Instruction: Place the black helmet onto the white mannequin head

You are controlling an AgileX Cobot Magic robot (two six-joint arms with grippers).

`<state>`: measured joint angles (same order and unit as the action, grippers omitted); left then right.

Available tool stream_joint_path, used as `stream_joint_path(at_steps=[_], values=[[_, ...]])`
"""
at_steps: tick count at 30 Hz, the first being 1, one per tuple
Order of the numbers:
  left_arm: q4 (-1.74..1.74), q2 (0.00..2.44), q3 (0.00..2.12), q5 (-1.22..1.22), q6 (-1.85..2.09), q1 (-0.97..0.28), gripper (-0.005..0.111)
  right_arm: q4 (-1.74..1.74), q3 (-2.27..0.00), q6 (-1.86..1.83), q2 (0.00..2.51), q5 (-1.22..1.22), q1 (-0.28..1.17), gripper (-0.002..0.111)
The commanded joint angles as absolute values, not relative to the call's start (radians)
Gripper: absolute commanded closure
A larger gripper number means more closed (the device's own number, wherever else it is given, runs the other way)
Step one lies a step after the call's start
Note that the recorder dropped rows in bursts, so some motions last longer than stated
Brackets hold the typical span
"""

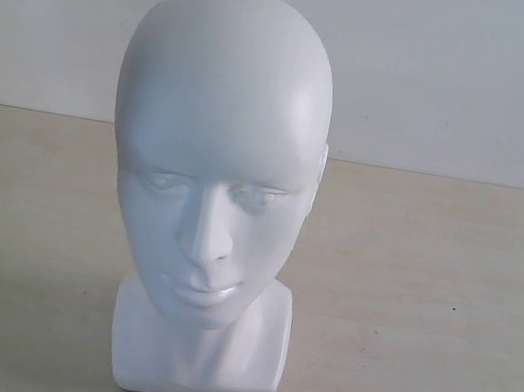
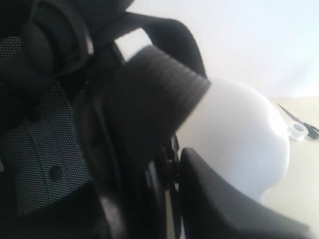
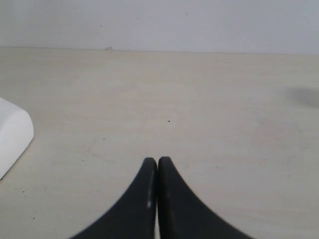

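Exterior view: we see the white mannequin head upright and bare on the table, free to be capped. Left wrist view: the left gripper seems to clamp the black helmet by its rim, its inside towards the head close beyond. Right wrist view: the right gripper is pressed closed, empty, beside the head, leaving room.

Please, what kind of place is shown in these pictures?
Most likely a bare test bench for robot trials, not a home or a shop: a pale wood-grain table against a plain white wall, with a white mannequin head standing on it and a black helmet as props.
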<state>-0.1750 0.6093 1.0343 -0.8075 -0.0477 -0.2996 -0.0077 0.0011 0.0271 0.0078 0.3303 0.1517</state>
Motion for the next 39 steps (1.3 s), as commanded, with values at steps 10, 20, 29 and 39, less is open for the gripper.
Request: stream_joint_path(at_steps=[10,20,29,39], values=[[-0.109,0.424,0.931,-0.424,-0.235,-0.301,0.102,-0.010,0.000,0.023,0.000,0.322,0.148,0.108],[-0.341,0.359,0.882,-0.283,-0.242,-0.301,0.102,-0.010,0.000,0.023,0.000,0.322,0.148,0.108],[-0.885,0.359,0.930,-0.269,0.055,-0.301,0.102,-0.010,0.000,0.023,0.000,0.322,0.148,0.108],[-1.319,0.359,0.995,-0.239,0.181,-0.301,0.102,-0.010,0.000,0.023,0.000,0.322,0.148,0.108]])
